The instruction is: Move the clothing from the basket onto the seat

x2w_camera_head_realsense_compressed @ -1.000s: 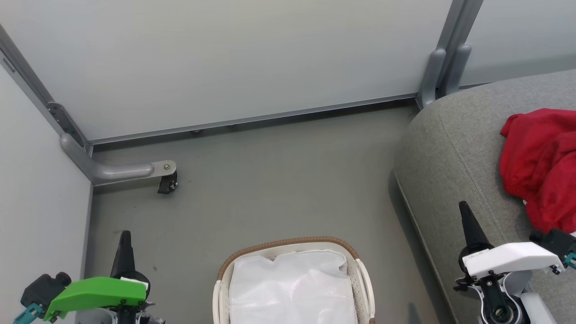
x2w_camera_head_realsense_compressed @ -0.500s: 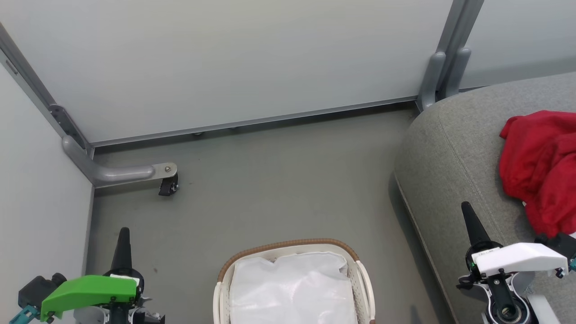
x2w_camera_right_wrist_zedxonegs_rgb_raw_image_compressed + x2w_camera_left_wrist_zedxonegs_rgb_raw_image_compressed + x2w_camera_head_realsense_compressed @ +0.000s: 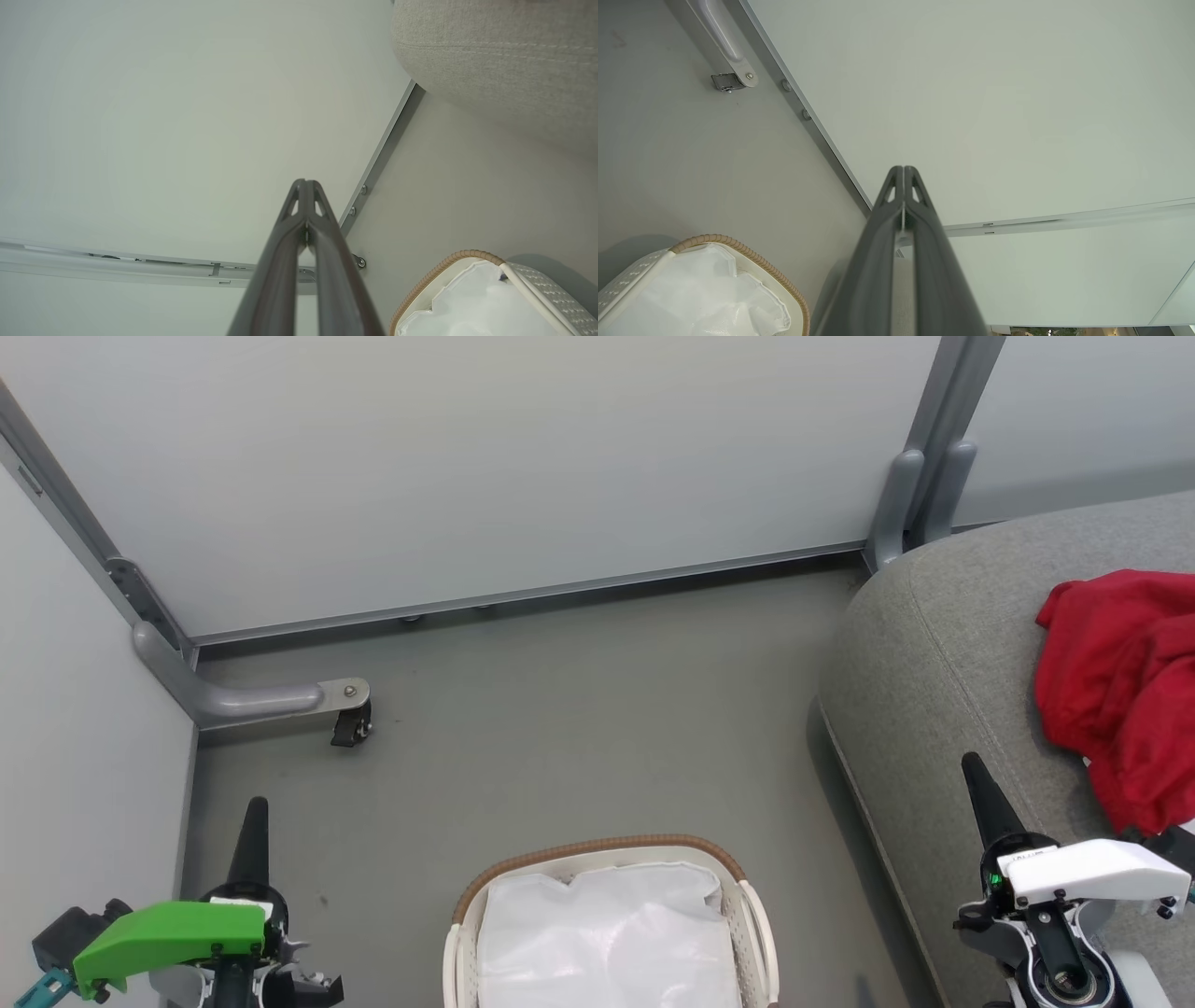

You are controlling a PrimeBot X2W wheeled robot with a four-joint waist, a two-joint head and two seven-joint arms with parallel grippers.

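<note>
The bright red soft sports clothing lies in a crumpled heap on the large grey woven-fabric sofa seat, at the right edge of the head view and partly cut off there. The oval white perforated plastic basket with its tan woven rim sits on the grey floor, well apart from the heap. The white fabric liner fills the visible part, with no red in it, though the near end runs out of frame. On that showing, the job looks still to be done.

And the claws? The left gripper points up over the floor to the left of the basket, its two long dark fingers pressed tip to tip with nothing between them. The right gripper is over the seat, near the heap but not touching it. It too is closed tight and empty.

Expect the red clothing to be light, limp and probably a little slick. It would drape and trail rather than hold any shape. The best hold is a raised, bunched fold on top, pinched through several layers. A flat single layer could slip free, and a deep reach into the basket risks catching the liner.
</note>
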